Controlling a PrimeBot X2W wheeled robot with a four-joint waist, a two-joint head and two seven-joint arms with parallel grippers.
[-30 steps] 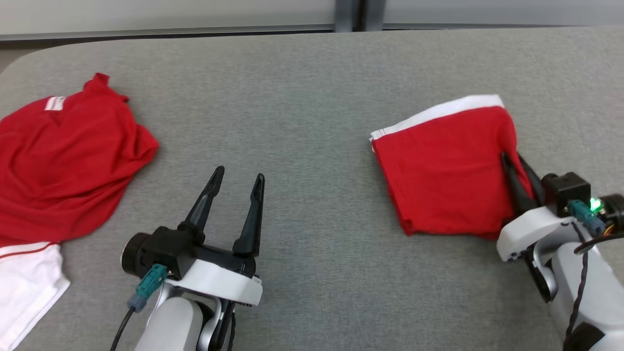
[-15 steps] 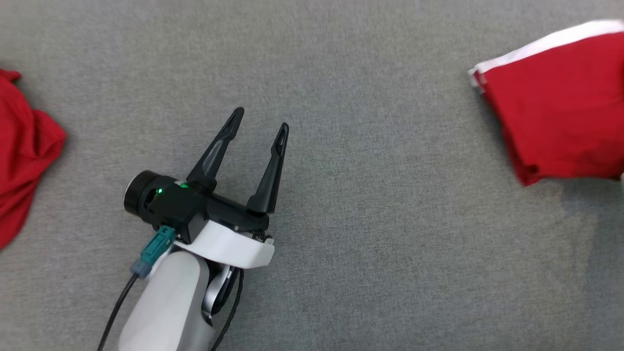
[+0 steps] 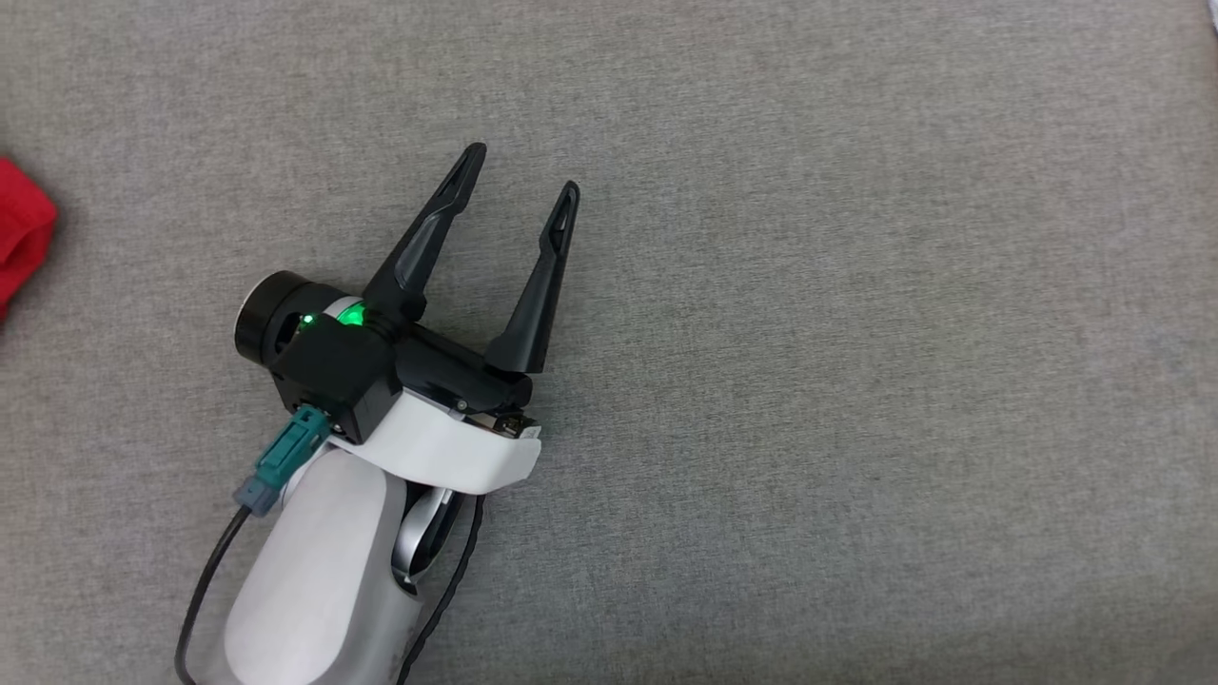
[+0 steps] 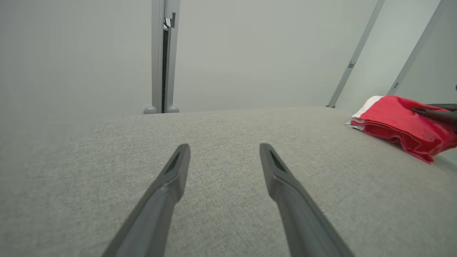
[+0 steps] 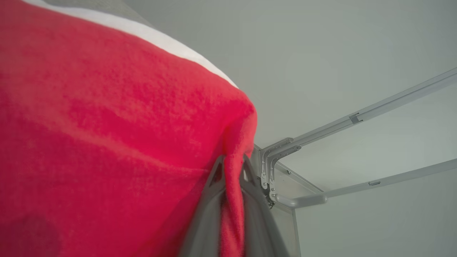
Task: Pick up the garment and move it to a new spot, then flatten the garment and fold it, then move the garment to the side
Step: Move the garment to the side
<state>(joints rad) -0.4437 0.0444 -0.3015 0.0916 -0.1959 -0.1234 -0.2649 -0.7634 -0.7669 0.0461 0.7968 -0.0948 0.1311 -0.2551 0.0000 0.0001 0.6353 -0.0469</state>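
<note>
Slippage is the chief worry. The right gripper [image 5: 232, 163] has its two fingers pressed together on a thin pleat at the edge of the folded red garment [image 5: 107, 135], and so narrow a pinch may catch only the top layer. If so, a lift or a sideways drag would, I judge, peel that layer away and let the fold fall open. The garment, red with a white band along one edge, lies on the grey table [image 3: 856, 400] well to the right of the left gripper [image 3: 521, 171] and a little beyond it, in loose stacked layers. The part by the pinch looks raised, though I cannot tell how far. Dragging rather than lifting could also make the lower layers catch on the rough grey covering and bunch up. The left gripper is over bare table with its fingers spread wide and nothing between them, so it gives no second hold, and a one-sided carry may let the free end sag and swing. Far to the left of the left gripper a corner of another red cloth [image 3: 21, 238] lies on the table. It poses little risk unless that side is chosen for setting down.
</note>
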